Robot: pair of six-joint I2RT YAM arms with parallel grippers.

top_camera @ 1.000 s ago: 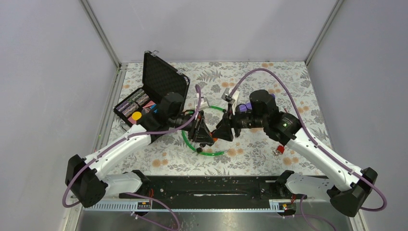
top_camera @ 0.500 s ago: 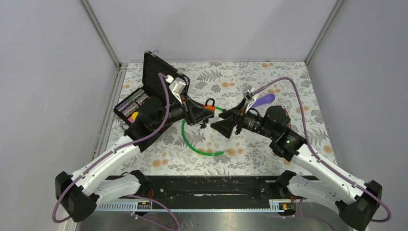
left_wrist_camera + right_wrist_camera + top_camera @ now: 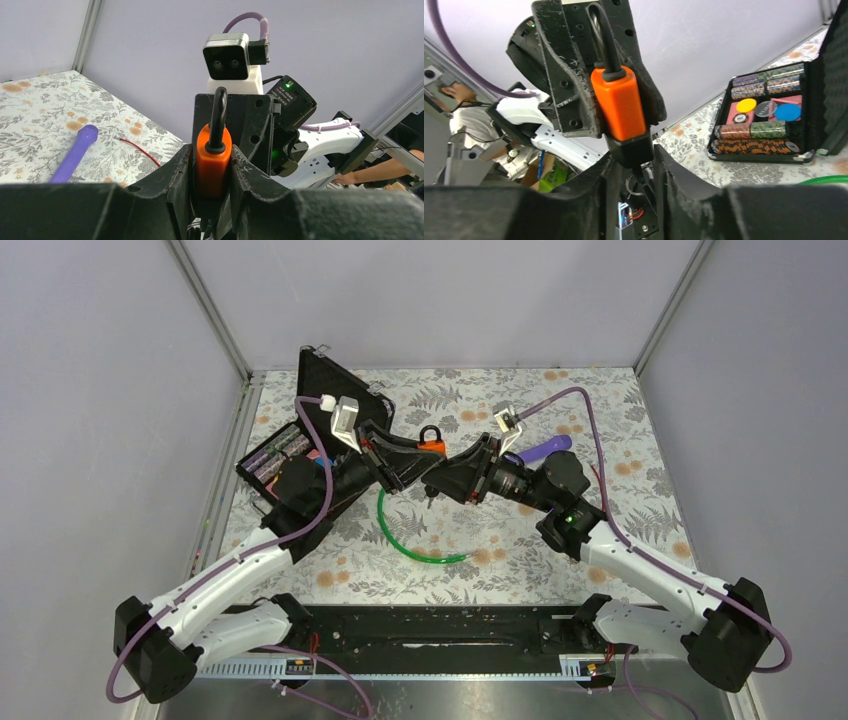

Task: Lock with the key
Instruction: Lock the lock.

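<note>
The orange padlock (image 3: 431,447) with a black shackle is held in the air over the middle of the table. My left gripper (image 3: 422,456) is shut on its orange body, shackle up, as the left wrist view shows (image 3: 212,155). My right gripper (image 3: 441,476) meets it from the right. In the right wrist view its jaws (image 3: 634,170) are closing on both sides of the padlock's (image 3: 619,105) black base. The key (image 3: 638,186) sticks out under that base with a ring hanging from it. The key also dangles in the top view (image 3: 428,492).
An open black case (image 3: 290,455) of poker chips stands at the back left, seen also in the right wrist view (image 3: 764,125). A green cable loop (image 3: 405,540) lies under the grippers. A purple handle (image 3: 545,448) lies back right. Grey walls enclose the table.
Both arms have lifted from the table. The left gripper carried the padlock up and back. The right gripper, apart from it half a second ago, has closed in on the padlock's underside.
</note>
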